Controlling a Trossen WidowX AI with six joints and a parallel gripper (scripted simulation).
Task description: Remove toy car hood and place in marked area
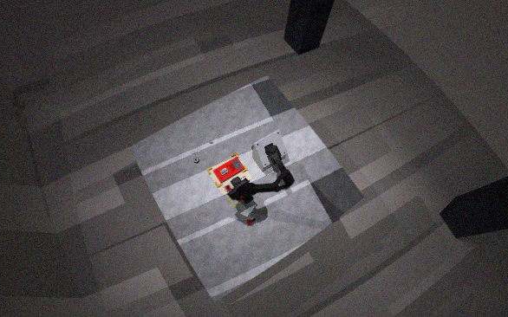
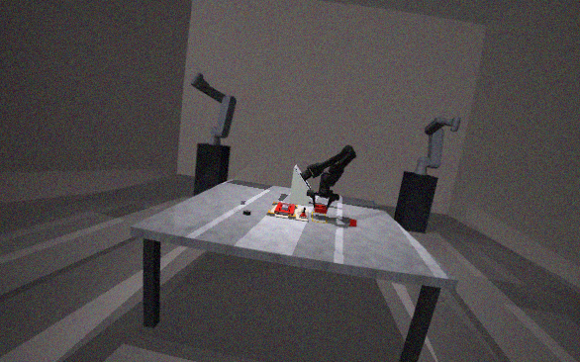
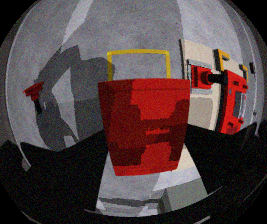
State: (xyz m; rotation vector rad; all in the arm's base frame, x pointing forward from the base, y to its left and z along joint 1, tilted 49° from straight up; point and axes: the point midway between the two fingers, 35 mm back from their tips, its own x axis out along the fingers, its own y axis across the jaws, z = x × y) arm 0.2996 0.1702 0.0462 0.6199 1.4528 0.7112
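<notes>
The hood is a red, box-like piece. My gripper is shut on it and holds it above the table. The marked area is a thin yellow outline. In the wrist view the hood covers its near side. In the top view the arm hides most of the hood and outline. The toy car is red and lies on a cream base with yellow corners, beside the outline. Whether the hood lies wholly over the outline I cannot tell.
A small red piece with a dark shaft lies on the table, on the outline's side away from the car. A pale upright panel stands near the arm's base. A small round part lies beyond the car.
</notes>
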